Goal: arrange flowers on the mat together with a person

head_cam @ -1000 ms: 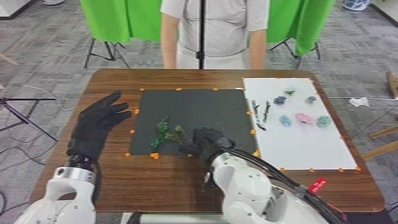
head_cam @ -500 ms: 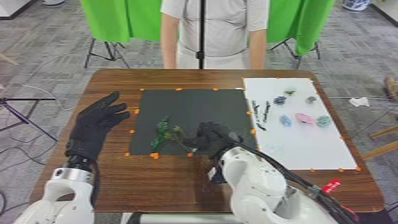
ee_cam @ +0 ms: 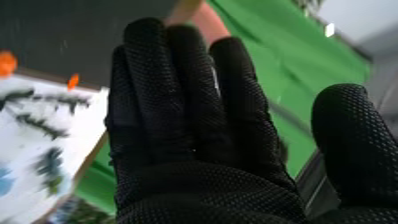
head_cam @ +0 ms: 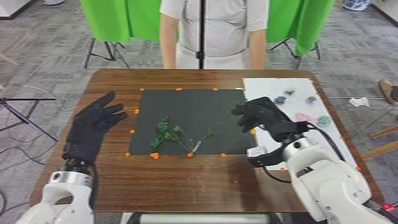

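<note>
flowers (head_cam: 323, 121) yet to place, on white sheet (head_cam: 258, 88); green sprigs (head_cam: 163, 132) down on dark mat (head_cam: 182, 105); right hand (head_cam: 262, 112), left hand (head_cam: 91, 122) open, empty.

Looks like a lab — green cloth (head_cam: 120, 20), black tripod (head_cam: 5, 101) and grey carpet (head_cam: 53, 65) around the robot.

Flat black mat (head_cam: 182, 102) ahead of R hand (head_cam: 267, 116) fingertips, far side: room to pass. Obst.: green stems (head_cam: 162, 135) L of fingertips, robot side; L hand (head_cam: 91, 127) well past them, nr mat's L edge; flower w/ blue petals (head_cam: 280, 100) nr fingers, on their R.
</note>
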Motion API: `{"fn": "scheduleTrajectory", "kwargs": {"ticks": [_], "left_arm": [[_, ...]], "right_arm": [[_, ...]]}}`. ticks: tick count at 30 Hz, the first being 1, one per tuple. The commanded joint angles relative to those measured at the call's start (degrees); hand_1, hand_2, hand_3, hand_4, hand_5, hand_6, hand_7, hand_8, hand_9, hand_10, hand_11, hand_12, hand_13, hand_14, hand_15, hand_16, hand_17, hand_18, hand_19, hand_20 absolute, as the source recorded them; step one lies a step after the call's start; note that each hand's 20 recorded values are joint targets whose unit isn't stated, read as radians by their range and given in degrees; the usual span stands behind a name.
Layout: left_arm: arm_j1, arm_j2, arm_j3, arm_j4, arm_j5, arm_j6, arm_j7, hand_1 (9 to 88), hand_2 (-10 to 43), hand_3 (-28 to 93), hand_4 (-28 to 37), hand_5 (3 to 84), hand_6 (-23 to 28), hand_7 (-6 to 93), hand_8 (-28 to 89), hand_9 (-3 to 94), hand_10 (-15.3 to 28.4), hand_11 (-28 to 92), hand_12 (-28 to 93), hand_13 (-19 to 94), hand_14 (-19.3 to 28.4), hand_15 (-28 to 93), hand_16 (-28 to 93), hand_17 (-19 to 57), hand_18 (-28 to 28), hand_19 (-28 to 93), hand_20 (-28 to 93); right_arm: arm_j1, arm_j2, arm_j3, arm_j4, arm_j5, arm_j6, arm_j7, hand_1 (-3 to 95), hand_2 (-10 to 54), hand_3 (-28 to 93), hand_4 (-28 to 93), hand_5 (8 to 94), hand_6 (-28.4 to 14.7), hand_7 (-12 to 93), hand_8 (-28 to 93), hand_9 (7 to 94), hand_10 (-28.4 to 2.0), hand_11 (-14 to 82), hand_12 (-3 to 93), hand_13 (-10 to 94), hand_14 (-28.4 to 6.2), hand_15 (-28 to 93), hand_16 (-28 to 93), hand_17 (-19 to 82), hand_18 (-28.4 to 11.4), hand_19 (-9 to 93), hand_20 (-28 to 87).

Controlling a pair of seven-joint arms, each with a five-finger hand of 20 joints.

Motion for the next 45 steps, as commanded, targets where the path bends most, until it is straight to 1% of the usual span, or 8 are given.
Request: {"fn": "scheduleTrajectory", "kwargs": {"ticks": [1, 5, 11, 12, 16, 23, 29, 45], "left_arm": [[1.4, 0.46, 0.90, 0.52, -0.74, 0.90, 2.00, 23.9, 7.3, 77, -27.7, 40.7, 7.4, 10.2, -8, 39.1, 19.0, 25, 9, 30, 28.3, 56, -10, -6.2, 27.1, 55, 21], [1.5, 0.41, 1.20, 0.73, -0.73, 0.98, 3.09, 23.2, 7.0, 77, -28.1, 39.9, 6.4, 9.6, -8, 37.7, 17.7, 22, 9, 30, 27.7, 53, -10, -7.3, 26.3, 51, 20], [1.2, -0.20, 1.61, 1.31, -0.76, 0.54, 3.16, 22.4, 6.5, 78, -28.2, 38.7, 5.4, 9.8, -8, 35.7, 16.5, 21, 9, 28, 27.1, 50, -9, -8.1, 26.0, 49, 19], [1.2, -0.60, 1.44, 1.38, -0.51, 0.29, 2.76, 22.4, 6.5, 78, -28.2, 38.4, 5.2, 9.9, -8, 35.5, 16.4, 21, 9, 28, 27.1, 50, -8, -8.2, 26.0, 49, 19], [1.3, -0.74, 1.29, 1.38, -0.23, 0.07, 2.57, 22.3, 6.4, 78, -28.3, 37.9, 4.9, 10.0, -9, 35.0, 16.2, 20, 9, 28, 26.7, 50, -8, -8.2, 26.0, 49, 19], [1.3, -0.65, 1.42, 1.39, -0.63, 0.16, 2.66, 22.3, 6.3, 78, -28.3, 37.0, 4.6, 10.2, -9, 34.9, 16.2, 19, 9, 28, 26.6, 49, -8, -8.3, 26.0, 49, 18], [1.5, -0.93, 1.22, 1.29, -0.32, -0.25, 1.93, 22.5, 6.1, 79, -28.3, 36.6, 4.7, 10.3, -9, 35.3, 16.6, 20, 9, 28, 26.8, 50, -7, -8.2, 26.0, 49, 19], [1.5, -0.93, 1.23, 1.11, -0.49, 0.16, 1.85, 23.2, 6.2, 78, -28.3, 36.9, 5.0, 10.0, -8, 36.5, 17.4, 21, 10, 28, 27.0, 51, -8, -7.7, 26.2, 50, 19]], "right_arm": [[-8.0, 1.6, 11.3, 3.7, 36.6, -1.7, -12.7, 16.4, 13.9, 74, -25, 52.9, -2.9, 14, -12, 53.9, -18.8, 16.5, 13.1, 45, -20.5, 43, 10, 12, -27.3, 58, 10], [-9.4, -0.5, 12.4, 5.5, 43.8, -1.5, -17.3, 14.3, 13.8, 76, -27, 48.6, -1.1, 14, -12, 49.7, -16.7, 12.2, 12.9, 40, -20.2, 34, 12, 9, -27.4, 52, 11], [-11.1, -3.2, 13.2, 6.6, 46.3, -2.3, -20.4, 12.4, 12.7, 77, -28, 44.6, 1.1, 14, -12, 45.8, -14.8, 7.1, 13.7, 37, -19.7, 26, 15, 7, -26.7, 47, 13], [-11.3, -3.4, 13.1, 6.8, 46.4, -2.6, -21.0, 12.2, 12.6, 77, -28, 44.3, 1.1, 14, -12, 45.4, -14.6, 6.6, 13.8, 37, -19.6, 25, 16, 7, -26.7, 47, 13], [-12.3, -3.7, 13.0, 6.7, 46.1, -3.1, -21.4, 11.8, 12.5, 77, -28, 43.8, 1.2, 13, -12, 44.7, -14.5, 6.0, 13.8, 36, -19.6, 24, 16, 7, -26.7, 47, 14], [-13.2, -3.6, 13.6, 7.7, 45.2, -2.9, -21.8, 11.2, 12.3, 77, -28, 42.0, 1.8, 13, -12, 43.7, -14.3, 5.8, 14.0, 35, -19.6, 23, 17, 6, -26.6, 46, 14], [-13.6, -3.0, 14.6, 8.4, 43.0, -1.9, -22.6, 10.9, 12.1, 78, -28, 41.5, 2.1, 13, -11, 43.3, -13.7, 5.2, 13.8, 34, -19.3, 21, 18, 5, -25.8, 44, 14], [-12.9, -2.2, 15.1, 9.5, 43.9, -1.0, -22.3, 10.4, 11.9, 78, -28, 41.8, 2.5, 13, -12, 43.5, -13.5, 5.2, 14.0, 35, -19.4, 21, 20, 4, -26.7, 45, 14]]}}
